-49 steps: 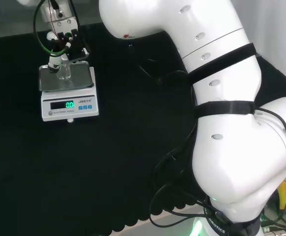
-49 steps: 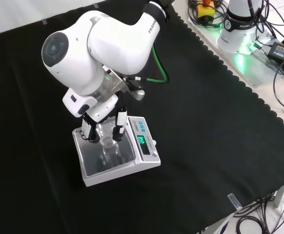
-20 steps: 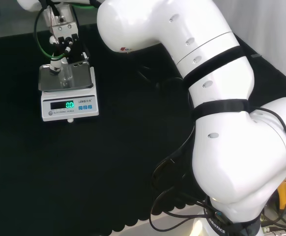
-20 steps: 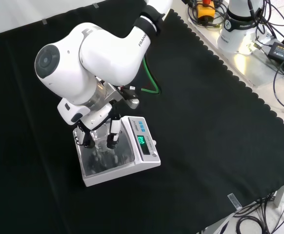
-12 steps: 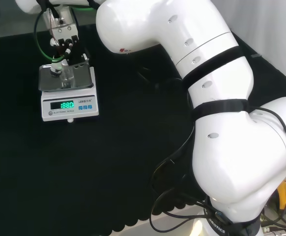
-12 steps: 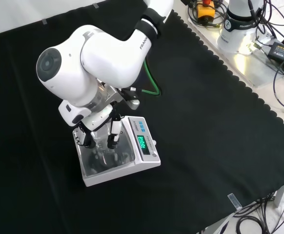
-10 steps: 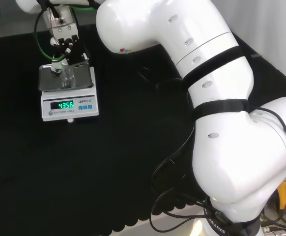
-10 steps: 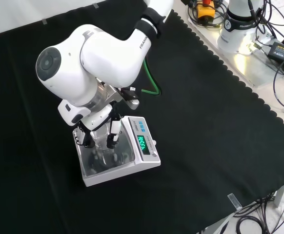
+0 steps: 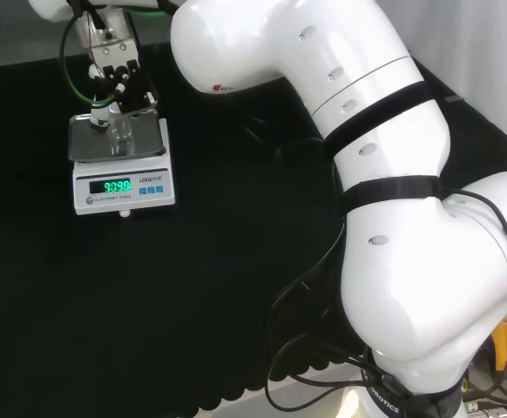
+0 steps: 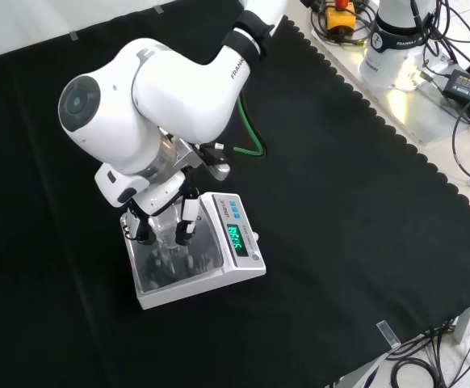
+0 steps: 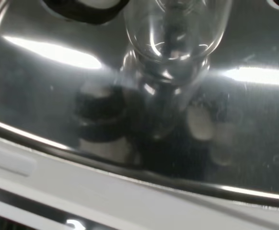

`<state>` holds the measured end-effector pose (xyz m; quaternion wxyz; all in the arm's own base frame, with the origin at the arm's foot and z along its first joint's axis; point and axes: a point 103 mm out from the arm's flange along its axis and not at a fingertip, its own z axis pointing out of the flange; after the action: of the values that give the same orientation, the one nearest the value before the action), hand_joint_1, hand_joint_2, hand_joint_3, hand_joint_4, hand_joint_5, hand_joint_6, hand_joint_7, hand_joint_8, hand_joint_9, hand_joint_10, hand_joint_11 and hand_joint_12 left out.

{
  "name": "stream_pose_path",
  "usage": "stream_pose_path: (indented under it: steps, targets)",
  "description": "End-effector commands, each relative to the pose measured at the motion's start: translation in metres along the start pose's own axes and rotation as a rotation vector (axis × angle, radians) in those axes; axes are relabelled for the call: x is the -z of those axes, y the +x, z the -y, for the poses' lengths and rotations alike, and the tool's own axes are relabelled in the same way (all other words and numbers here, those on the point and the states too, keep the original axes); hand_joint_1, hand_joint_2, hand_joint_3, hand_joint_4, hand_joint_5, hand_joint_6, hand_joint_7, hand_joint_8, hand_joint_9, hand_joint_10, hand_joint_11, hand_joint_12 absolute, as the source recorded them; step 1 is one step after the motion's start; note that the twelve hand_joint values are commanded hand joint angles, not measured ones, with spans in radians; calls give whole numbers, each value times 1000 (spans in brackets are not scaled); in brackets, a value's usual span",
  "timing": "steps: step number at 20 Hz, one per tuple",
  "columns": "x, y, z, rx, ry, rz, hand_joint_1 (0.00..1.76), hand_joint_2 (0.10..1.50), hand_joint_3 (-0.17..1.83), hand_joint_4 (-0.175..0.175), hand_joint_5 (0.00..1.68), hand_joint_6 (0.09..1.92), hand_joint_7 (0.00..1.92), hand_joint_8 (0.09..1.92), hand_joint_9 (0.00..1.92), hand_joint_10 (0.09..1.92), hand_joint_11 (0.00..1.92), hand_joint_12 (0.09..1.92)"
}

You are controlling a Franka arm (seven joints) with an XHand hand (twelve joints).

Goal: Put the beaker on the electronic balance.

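Note:
A small clear glass beaker [image 9: 118,135] stands upright on the steel pan [image 9: 143,148] of the white electronic balance [image 9: 123,198], whose green display is lit. The black and white hand [image 9: 114,80] reaches down from above it, fingers curled on either side of the glass. In the front view the hand [image 10: 161,212] hangs under the big white link, and its fingertips [image 10: 185,232] flank the beaker [image 10: 169,241] over the pan [image 10: 161,273]. The wrist view shows the beaker's base [image 11: 175,33] on the shiny pan [image 11: 39,96], with a dark fingertip [image 11: 89,7] beside it.
The balance [image 10: 239,242] sits on black cloth, which stretches wide around it. The arm's white links [image 9: 384,218] take up the right of the head view. Cables and a power supply [image 10: 461,81] lie past the cloth's scalloped edge at the front view's upper right.
The hand has come down a little with the beaker onto the pan. The balance's display has gone from zero to changing numbers. Over the last half second the hand has barely moved.

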<state>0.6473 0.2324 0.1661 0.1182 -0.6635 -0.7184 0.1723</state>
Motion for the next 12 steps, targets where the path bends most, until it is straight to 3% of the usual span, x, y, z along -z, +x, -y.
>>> stream_pose_path:
  steps: [1,5,12]
  targets:
    - [-2,-1,3,-2,-16,-1,877,1057,-165,-175,546,850,940,891,1780,412,1800,677]
    - [-4,-2,3,-8,-10,-5,787,1014,-175,-164,389,783,850,895,1747,421,1750,731]
    - [-9,-1,6,-19,-10,-7,676,971,-175,-150,309,588,601,917,1644,516,1668,819]
